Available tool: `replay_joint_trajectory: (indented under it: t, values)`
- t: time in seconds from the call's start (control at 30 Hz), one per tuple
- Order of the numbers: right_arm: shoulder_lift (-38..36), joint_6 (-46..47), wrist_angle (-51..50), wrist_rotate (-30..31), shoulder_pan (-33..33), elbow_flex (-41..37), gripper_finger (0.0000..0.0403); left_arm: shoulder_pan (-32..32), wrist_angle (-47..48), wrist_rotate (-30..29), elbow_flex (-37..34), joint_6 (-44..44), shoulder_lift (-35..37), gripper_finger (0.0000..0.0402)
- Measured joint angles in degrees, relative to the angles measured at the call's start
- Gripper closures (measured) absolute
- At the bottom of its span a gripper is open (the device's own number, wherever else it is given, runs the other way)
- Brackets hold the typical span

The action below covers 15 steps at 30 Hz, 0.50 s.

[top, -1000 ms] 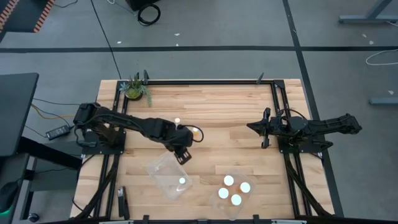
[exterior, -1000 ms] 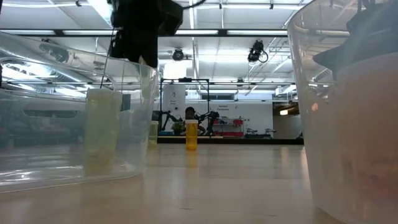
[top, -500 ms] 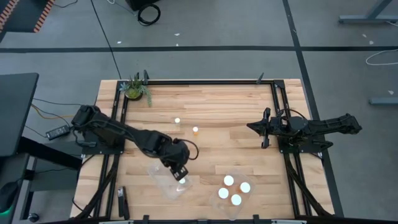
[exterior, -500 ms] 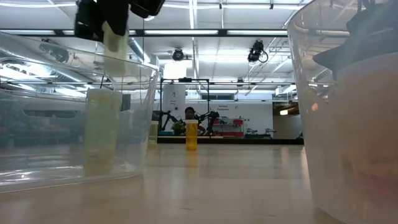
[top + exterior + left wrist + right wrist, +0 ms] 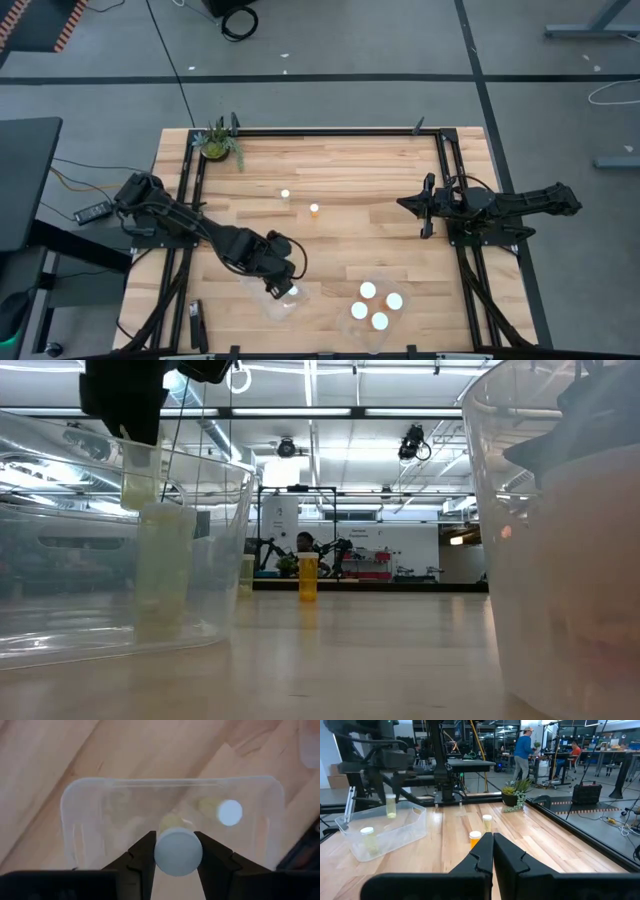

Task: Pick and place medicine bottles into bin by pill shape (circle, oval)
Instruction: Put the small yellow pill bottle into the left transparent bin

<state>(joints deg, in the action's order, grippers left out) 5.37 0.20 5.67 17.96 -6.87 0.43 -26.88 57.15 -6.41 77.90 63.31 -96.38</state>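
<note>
One held bottle: we logged a white-capped medicine bottle clamped between the fingers of the left claw, upright, cap toward the wrist camera.
Left claw, state: clenched on that bottle; both fingers pressed against the cap's sides.
Left claw, place: over the left clear tub, near the bench's front edge.
Key relation: we found the tub's floor directly beneath the held bottle, whose long axis stood vertical; in the low view the bottle's lower end hung below the tub's rim line, not yet resting on the floor.
Tub contents: one bottle already inside, standing beside the drop line, apart from the held one.
Next move, our judgement: a straight lowering and release would suffice, keeping clear of the standing bottle.
Right tub: four white caps showed inside.
Loose stock: two bottles on the open bench, one white-capped, one orange, lying closer to the left arm's reach.
Right claw: fingers pressed together, grasping nothing, parked at the bench's right side, well apart from both tubs.
</note>
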Motion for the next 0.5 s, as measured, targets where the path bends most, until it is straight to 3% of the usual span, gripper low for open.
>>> replay_joint_trajectory:
  t: [0.5]
  values:
    - [0.0, 0.0, -0.1, 0.0, 0.0, 0.0, 0.0383, -1.0, 2.7, -1.8, 0.0, -7.5, -9.2, 0.0274]
